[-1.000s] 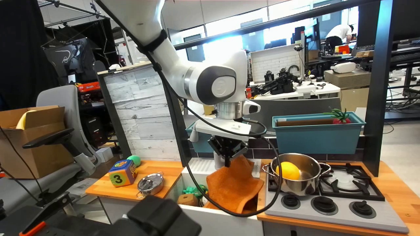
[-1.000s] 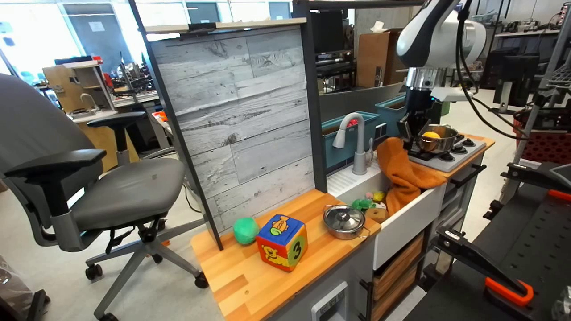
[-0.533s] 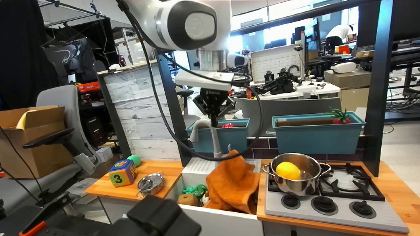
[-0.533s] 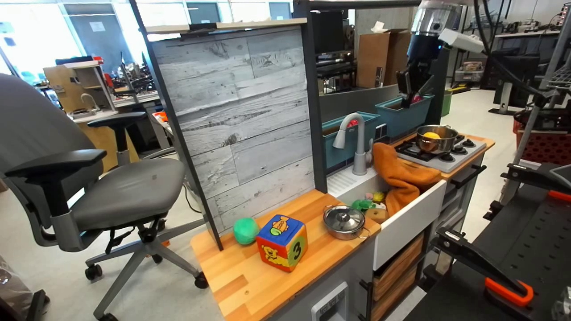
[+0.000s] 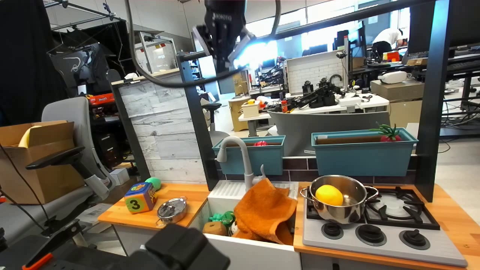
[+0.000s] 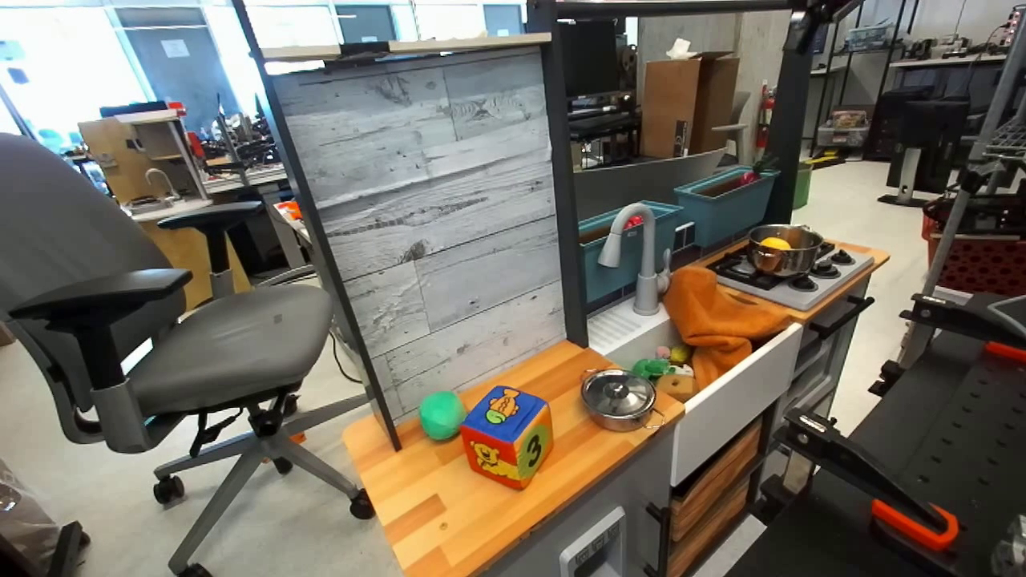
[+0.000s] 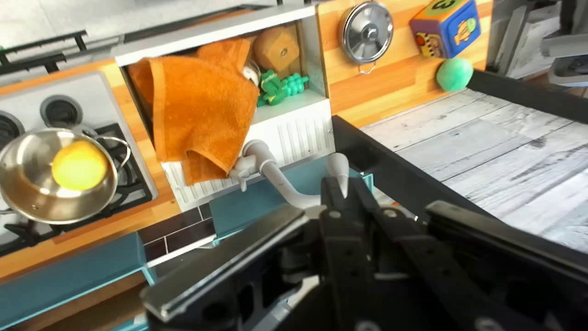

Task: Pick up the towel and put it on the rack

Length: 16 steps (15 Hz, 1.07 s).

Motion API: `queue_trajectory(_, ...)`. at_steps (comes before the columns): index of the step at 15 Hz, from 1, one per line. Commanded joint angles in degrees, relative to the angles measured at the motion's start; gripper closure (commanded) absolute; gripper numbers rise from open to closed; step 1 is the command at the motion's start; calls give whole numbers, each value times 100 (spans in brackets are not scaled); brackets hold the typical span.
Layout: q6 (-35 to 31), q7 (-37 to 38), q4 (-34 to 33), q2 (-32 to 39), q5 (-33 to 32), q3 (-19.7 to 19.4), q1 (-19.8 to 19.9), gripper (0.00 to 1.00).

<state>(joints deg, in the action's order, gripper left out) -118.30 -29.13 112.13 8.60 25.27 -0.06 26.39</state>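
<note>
1 rumpled orange towel [image 5: 264,212] lies across the sink [image 5: 255,252].

Rough cloth towel [image 5: 264,208], glossy metal pot [image 5: 337,214], wooden counter [image 6: 441,489]; tap [image 6: 647,260] apparently matt plastic.

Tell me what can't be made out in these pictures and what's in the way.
Arm above the gripper: cut off by the top edge in both exterior views.
Floor of the sink beneath the towel: covered by the towel in every view.
Whatever is directly under the pot: blocked by the pot in every view.
Face of the person: too small in an exterior view.
</note>
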Motion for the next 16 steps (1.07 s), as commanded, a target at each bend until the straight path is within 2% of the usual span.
queue_trajectory(1,884,374,-45,-444,149,-634,-295,60)
queue_trajectory(3,968,546,-109,-400,177,-829,-441,45)
queue_trajectory(5,748,754,-130,-222,164,-897,-621,30)
queue_trajectory(9,178,990,-285,509,139,-775,-980,1)
queue_trajectory(12,-361,971,-497,1228,107,-622,-1156,0)
queue_trajectory(16,-1075,810,-828,2219,40,-392,-1121,0)
